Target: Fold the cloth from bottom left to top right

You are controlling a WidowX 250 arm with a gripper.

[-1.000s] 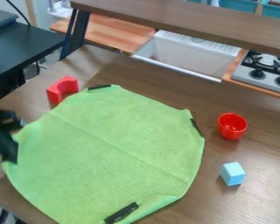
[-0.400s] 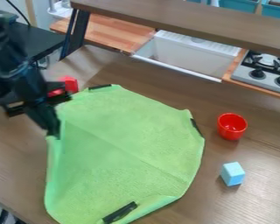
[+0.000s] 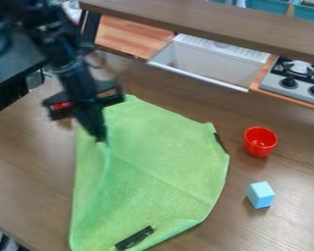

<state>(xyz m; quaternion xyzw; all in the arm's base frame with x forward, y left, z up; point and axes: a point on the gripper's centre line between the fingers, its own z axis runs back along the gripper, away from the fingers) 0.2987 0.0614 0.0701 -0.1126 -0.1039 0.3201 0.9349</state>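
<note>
At the near side of the bench (image 3: 25, 191), the green cloth (image 3: 166, 181) has its lower end, with a black strip (image 3: 135, 238) on it beside a curled edge. From there the cloth spreads away, most of it lying to the right of and nearer than my end effector (image 3: 101, 139). To the cloth's right, apart from it, sits a light blue cube (image 3: 260, 194); a red cup (image 3: 260, 141) stands farther back, near another black strip (image 3: 220, 142) on the cloth's right edge.

My end effector hangs over the cloth's left part, pointing down, its fingers together, clamped on the cloth. The fabric is drawn up at my fingertips and slopes down toward the near side in a soft ridge. Past my grip the cloth runs on to its far corner, just right of me. A red block (image 3: 63, 105) is partly hidden behind me. Farther off are a white sink (image 3: 209, 61) and, right of it, a stove (image 3: 292, 81).
</note>
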